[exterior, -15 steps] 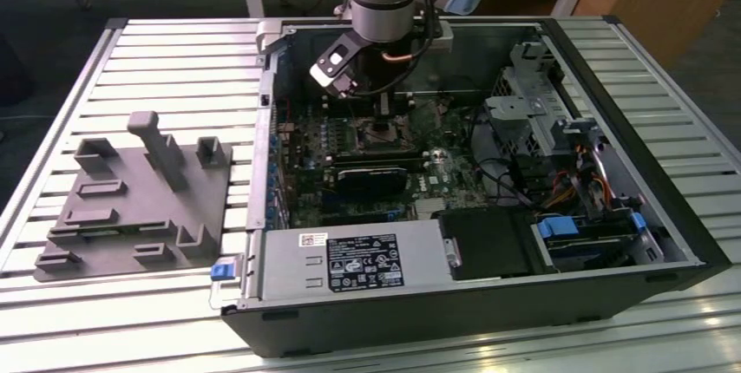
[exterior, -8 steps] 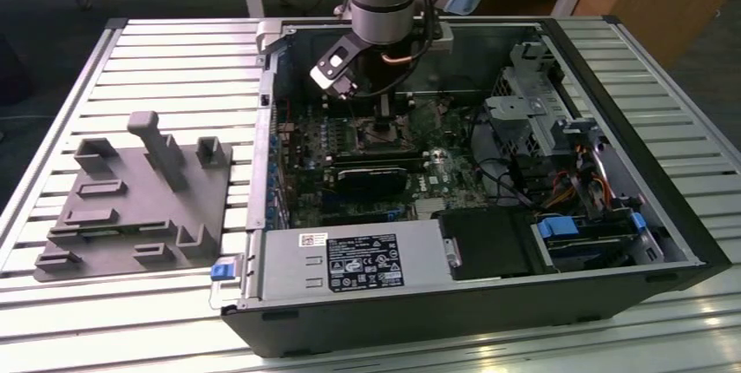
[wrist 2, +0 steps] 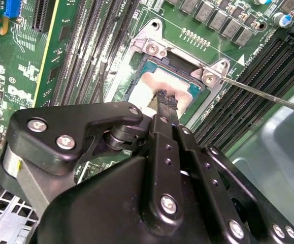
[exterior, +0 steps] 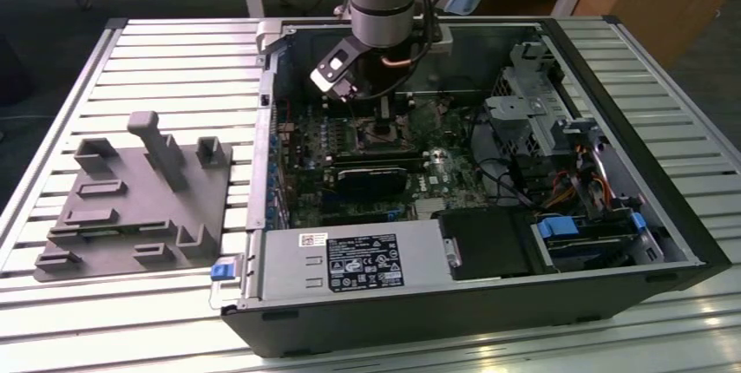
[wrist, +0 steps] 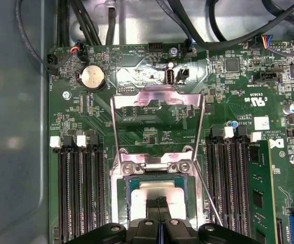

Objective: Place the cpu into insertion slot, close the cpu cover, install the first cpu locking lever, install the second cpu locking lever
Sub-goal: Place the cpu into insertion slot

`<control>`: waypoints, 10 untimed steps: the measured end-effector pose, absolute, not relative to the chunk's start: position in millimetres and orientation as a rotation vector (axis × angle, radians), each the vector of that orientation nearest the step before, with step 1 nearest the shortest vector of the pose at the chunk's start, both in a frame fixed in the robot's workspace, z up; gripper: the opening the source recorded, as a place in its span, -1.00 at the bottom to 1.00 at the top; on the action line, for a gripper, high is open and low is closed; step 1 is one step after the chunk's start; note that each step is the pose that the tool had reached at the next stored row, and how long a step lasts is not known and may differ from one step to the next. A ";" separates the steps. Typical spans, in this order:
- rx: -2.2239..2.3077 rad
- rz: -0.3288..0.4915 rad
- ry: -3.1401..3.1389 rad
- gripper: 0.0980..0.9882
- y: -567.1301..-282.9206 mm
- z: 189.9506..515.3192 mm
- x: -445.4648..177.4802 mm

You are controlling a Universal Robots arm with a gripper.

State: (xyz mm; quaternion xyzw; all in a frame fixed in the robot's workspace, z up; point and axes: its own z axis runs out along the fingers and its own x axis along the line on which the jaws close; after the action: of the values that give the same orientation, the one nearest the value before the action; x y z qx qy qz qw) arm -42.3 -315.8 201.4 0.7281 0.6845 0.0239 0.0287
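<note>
Standing here I count one robot arm (exterior: 380, 0) in the upper middle of the exterior view, ending in one gripper (wrist: 159, 202); one open computer case (exterior: 463, 312) fills the centre; one grey fixture tray (exterior: 127, 208) lies at the exterior view's left; one labelled power supply (exterior: 347, 265) sits lower middle; inside is one green motherboard (wrist: 228, 86), with one insertion slot (wrist: 128, 203), one cpu (wrist: 157, 190), one cpu cover (wrist: 157, 97), two hinge screws (wrist: 130, 166) and one coin battery (wrist: 92, 77).
</note>
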 end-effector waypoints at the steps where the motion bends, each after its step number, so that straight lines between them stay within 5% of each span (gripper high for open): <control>1: 2.246 0.074 2.112 -0.98 -315.8 201.1 -42.4; 10: 2.246 0.074 2.112 -0.98 -315.8 200.2 -42.3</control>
State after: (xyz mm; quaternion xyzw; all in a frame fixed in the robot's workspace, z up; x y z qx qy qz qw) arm -42.3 -315.8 200.2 0.7281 0.6845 0.0239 0.0287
